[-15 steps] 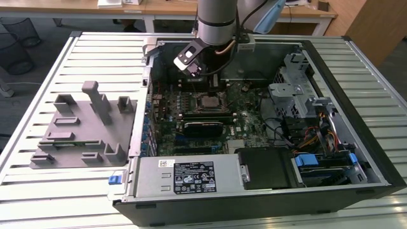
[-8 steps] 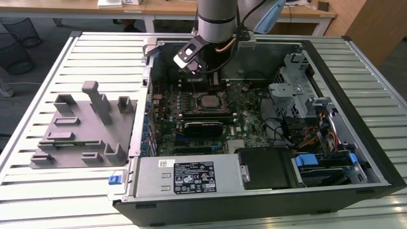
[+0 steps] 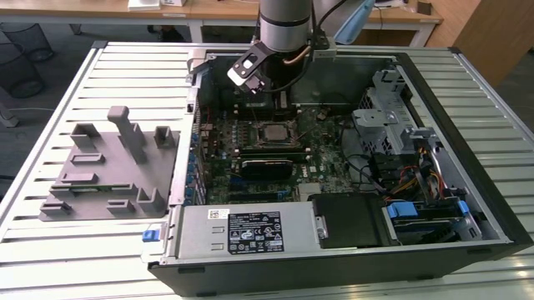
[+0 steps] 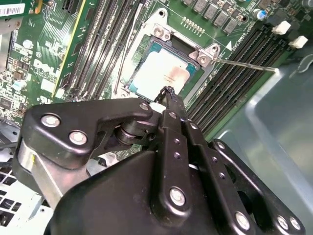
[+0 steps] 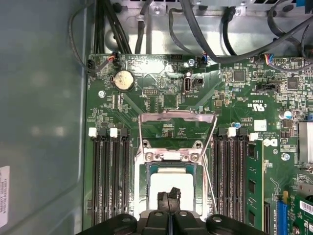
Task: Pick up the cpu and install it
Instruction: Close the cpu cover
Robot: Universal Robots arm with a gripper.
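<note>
I see the cpu [image 5: 185,188] lying flat in its socket [image 5: 143,182] on the green board [image 5: 161,98]. My end effector [image 5: 169,196] hangs right over the cpu, fingers pressed together, holding nothing.

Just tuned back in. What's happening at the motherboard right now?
The arm's gripper hangs with its fingers shut over the cpu, which lies in the motherboard socket inside the open computer case. Whether the fingers touch the chip, I cannot tell. The socket's metal retention frame stands open.
</note>
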